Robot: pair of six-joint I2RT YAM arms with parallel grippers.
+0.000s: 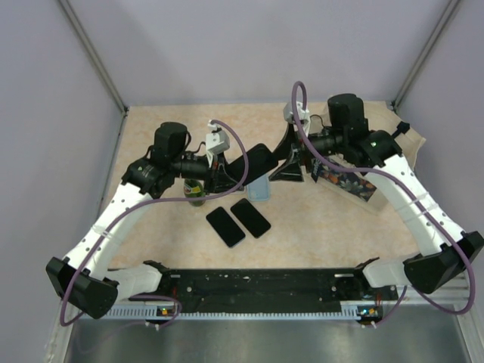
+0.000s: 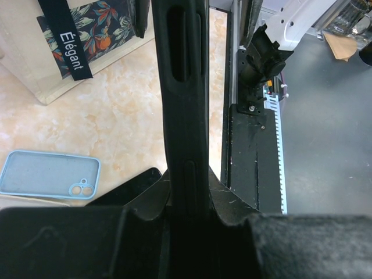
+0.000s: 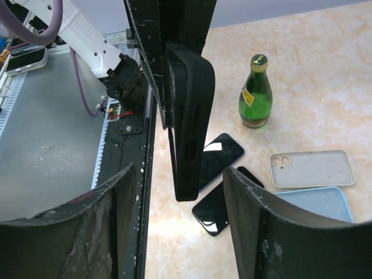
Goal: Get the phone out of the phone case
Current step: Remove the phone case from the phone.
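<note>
A black phone in its black case (image 1: 255, 161) is held in the air over the middle of the table. My left gripper (image 1: 221, 174) is shut on its left end. In the left wrist view the case (image 2: 183, 87) runs edge-on up from between my left gripper's (image 2: 186, 195) jaws. My right gripper (image 1: 289, 168) is open at the case's right end. In the right wrist view the case (image 3: 190, 116) hangs edge-on just beyond my right gripper (image 3: 180, 174), between its spread fingers and touching neither.
Two bare black phones (image 1: 225, 225) (image 1: 250, 217) lie on the table below. A light blue case (image 1: 259, 189) and a beige case (image 3: 311, 168) lie beside them. A green bottle (image 1: 195, 193) stands at the left; a floral box (image 1: 344, 180) at the right.
</note>
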